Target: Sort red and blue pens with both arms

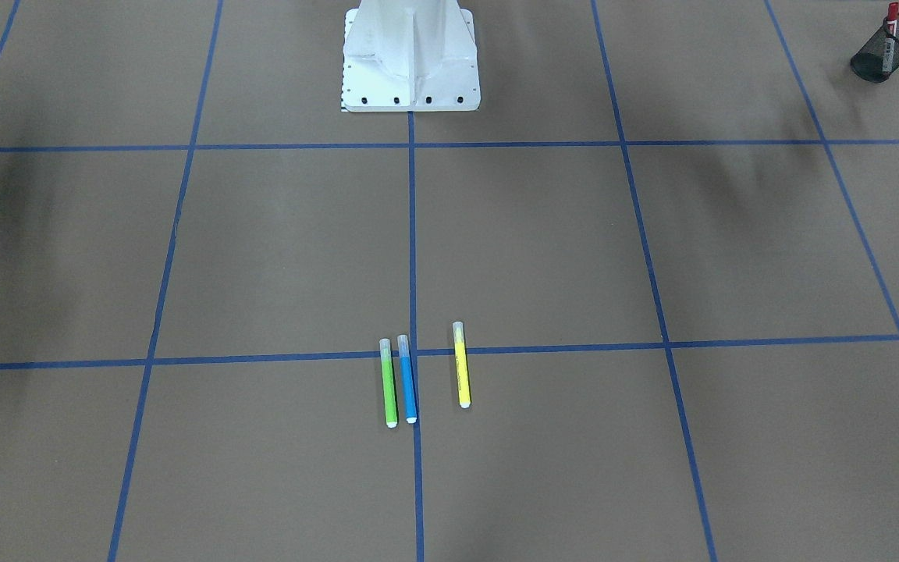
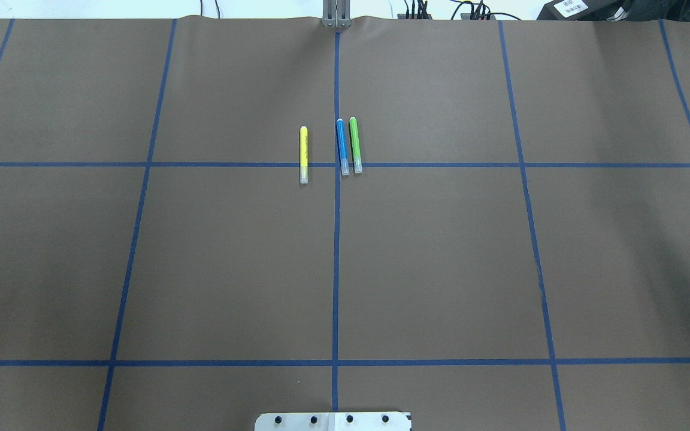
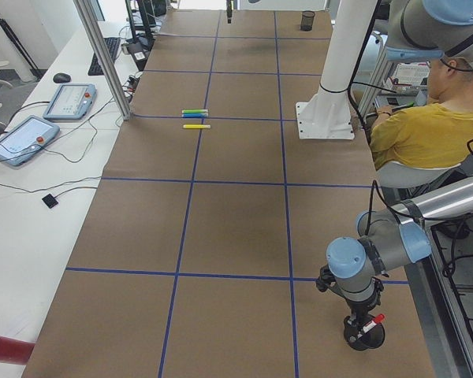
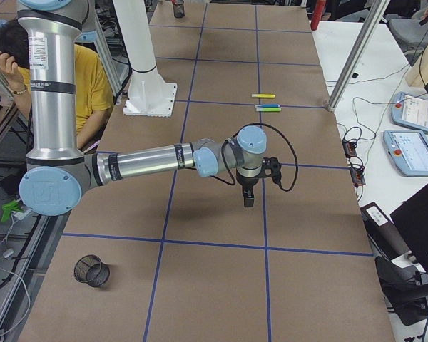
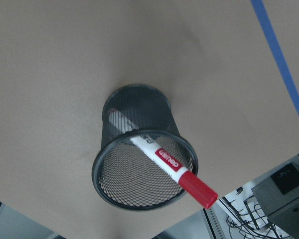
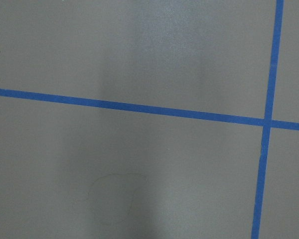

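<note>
Red pen label: the white barrel of the red pen [image 5: 162, 158], which leans in the mesh cup [image 5: 120, 115], bears a red patch with one short word in rounded white letters. It is seen upside down and at a slant, so its spelling cannot be told for sure.
Yellow marker print: a thin line of dark print runs along the barrel of the yellow marker [image 1: 461, 367], too small to read.
Box sticker: a white sticker [image 2: 572, 6] on the black box [image 2: 551, 12] at the table's far edge carries rows of dark characters, too blurred to read.
Screens: the control tablets [image 4: 414, 112] on the side bench show lit displays, with nothing legible.
</note>
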